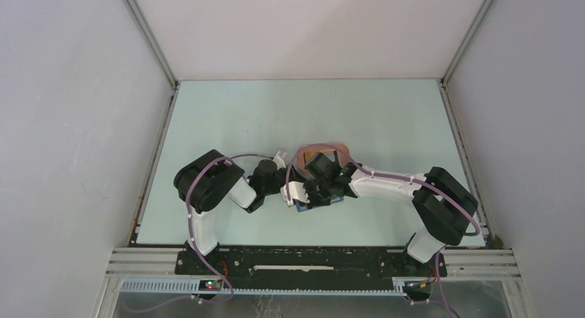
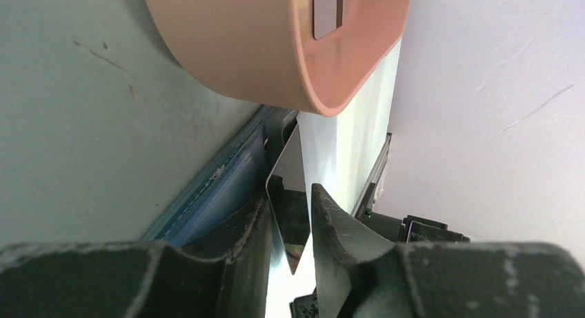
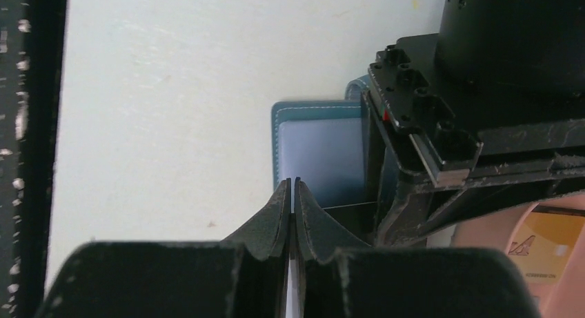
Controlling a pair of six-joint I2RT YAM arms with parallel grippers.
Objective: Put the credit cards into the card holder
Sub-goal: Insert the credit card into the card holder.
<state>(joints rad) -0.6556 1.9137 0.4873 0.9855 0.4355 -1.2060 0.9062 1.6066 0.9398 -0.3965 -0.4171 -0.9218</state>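
The dark-blue card holder (image 3: 321, 149) lies open on the table, its lighter inside facing up; it also shows in the left wrist view (image 2: 207, 194) and partly in the top view (image 1: 332, 202). My right gripper (image 3: 292, 183) is shut on a thin dark credit card seen edge-on, right at the holder's near edge. My left gripper (image 2: 295, 188) has its jaws slightly apart; a dark credit card (image 2: 290, 214) stands between them, leaning on one finger, its far end at the holder. Both grippers meet over the holder (image 1: 310, 190). An orange-yellow card (image 3: 552, 245) lies in the peach tray.
The peach-pink oval tray (image 1: 331, 147) stands just behind the holder, touching or almost touching it (image 2: 276, 63), with a grey card (image 2: 328, 11) inside. White walls enclose the table on three sides.
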